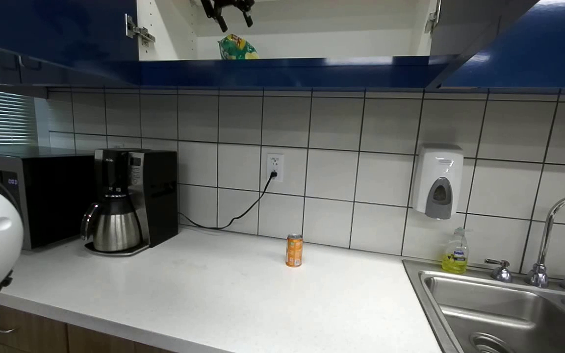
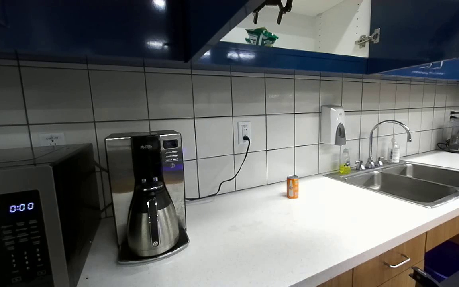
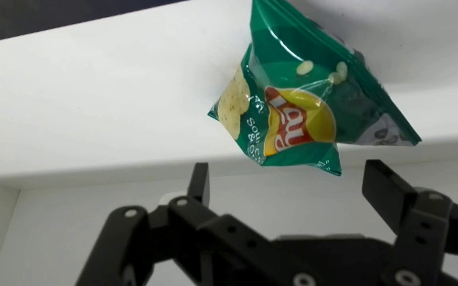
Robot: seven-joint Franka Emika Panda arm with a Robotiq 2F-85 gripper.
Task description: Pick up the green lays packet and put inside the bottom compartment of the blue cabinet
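Inside blue cabinet [image 1: 287, 72], green packet [image 1: 237, 48], base hidden; fingers [image 3: 387, 192] apart above

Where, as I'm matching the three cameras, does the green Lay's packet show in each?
In an exterior view: green Lay's packet, near the top, left of centre.
In an exterior view: packet near the top, just right of centre.
Wrist view: packet mostly in the upper half, right of centre.
Shared landmark: the open black jaws, above it in both exterior views, mostly lower in the wrist view.

Green packet [image 3: 300, 95], dark blue cabinet [image 1: 282, 73].
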